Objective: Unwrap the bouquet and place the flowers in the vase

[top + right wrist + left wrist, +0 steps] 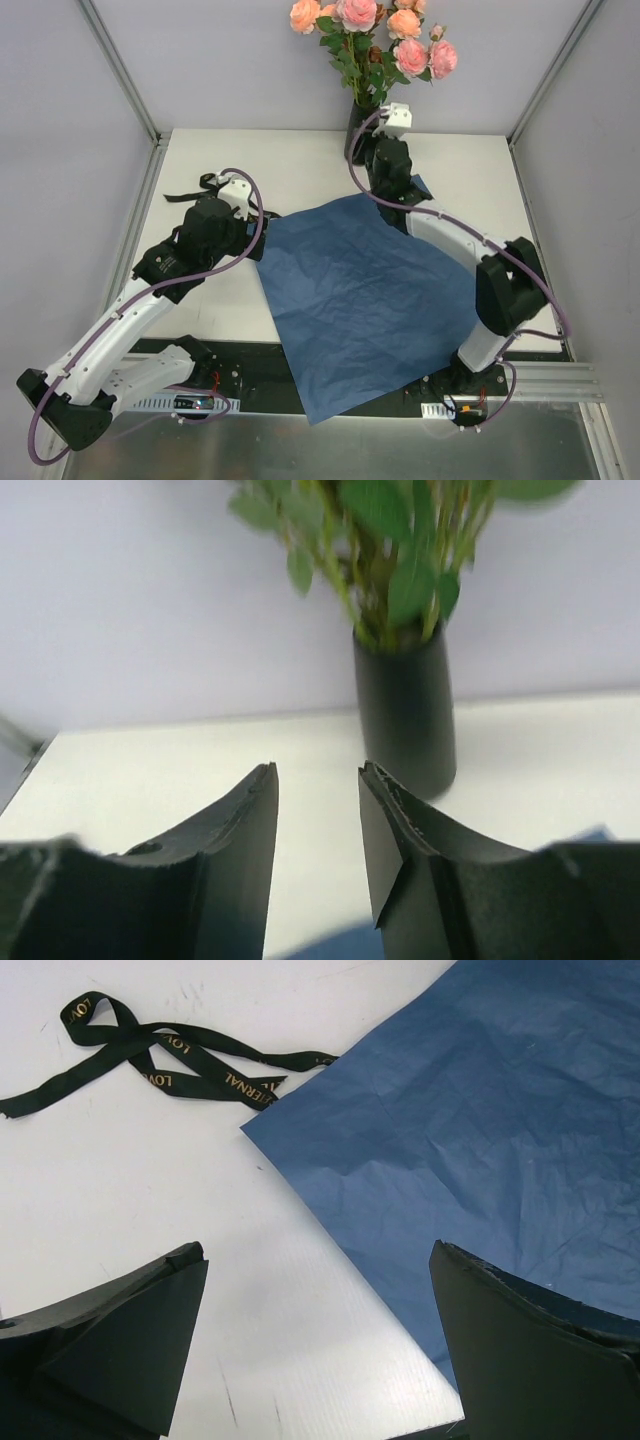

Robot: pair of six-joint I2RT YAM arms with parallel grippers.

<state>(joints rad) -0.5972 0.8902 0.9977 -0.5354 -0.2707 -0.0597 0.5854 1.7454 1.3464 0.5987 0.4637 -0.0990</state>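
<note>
The white table (300, 165) bears a spread blue paper (370, 300), a black ribbon (170, 1060) at its corner — and the vase (405, 715).

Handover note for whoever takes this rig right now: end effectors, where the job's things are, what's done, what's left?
Left end effector: open, empty, over the table by the blue paper edge.
Right end effector: partly open, empty, facing the vase.
Flowers stand in the vase at the table's far edge; blue paper lies spread flat, black ribbon loose beside it.
Done: unwrapping, flowers in vase. Left: probably only backing the arms away.
</note>
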